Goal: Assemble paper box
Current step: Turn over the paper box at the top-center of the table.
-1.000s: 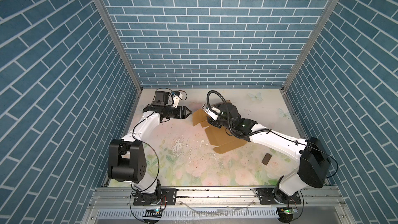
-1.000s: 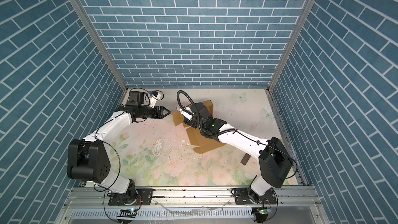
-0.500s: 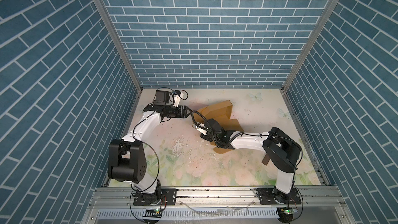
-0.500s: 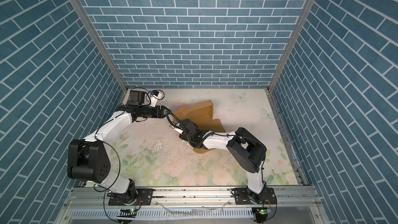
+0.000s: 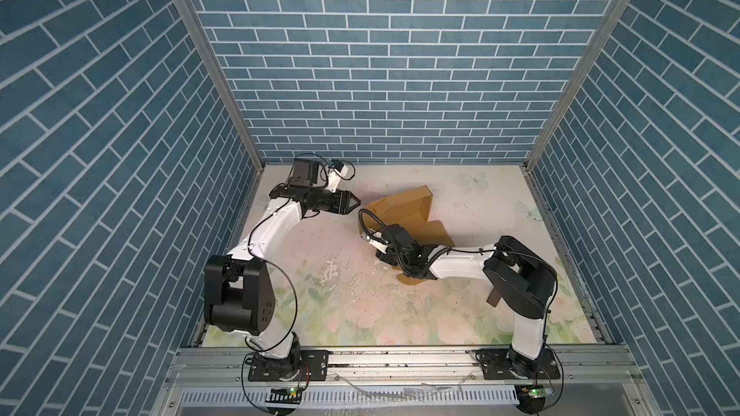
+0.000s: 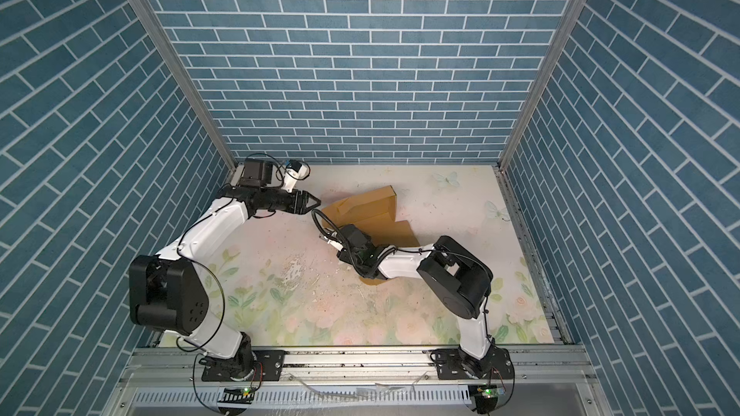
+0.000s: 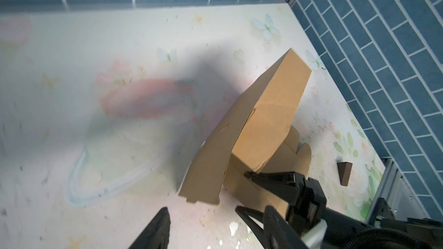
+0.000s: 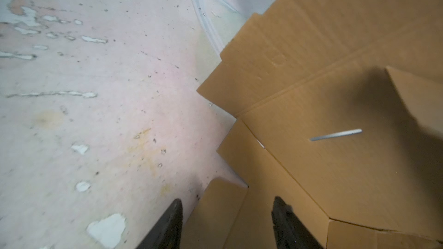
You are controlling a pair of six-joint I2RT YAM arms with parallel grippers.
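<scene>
The paper box is tan cardboard, half folded: its far panel stands tilted up and its other flaps lie flat on the table. My left gripper is open over bare table, just left of the box's raised flap and apart from it. My right gripper is open and points down at a slant at the box's near left edge. A rounded tab lies between its fingers. The right forearm hides part of a flat flap.
A small dark brown chip lies at the front right, half behind the right arm's shoulder. The flowered table is worn and flaked in the middle. Blue brick walls close in the left, back and right sides.
The right arm has pulled back from over the box to its near left edge, with its elbow folded. The box's far panel now stands up. The left gripper rose a little.
</scene>
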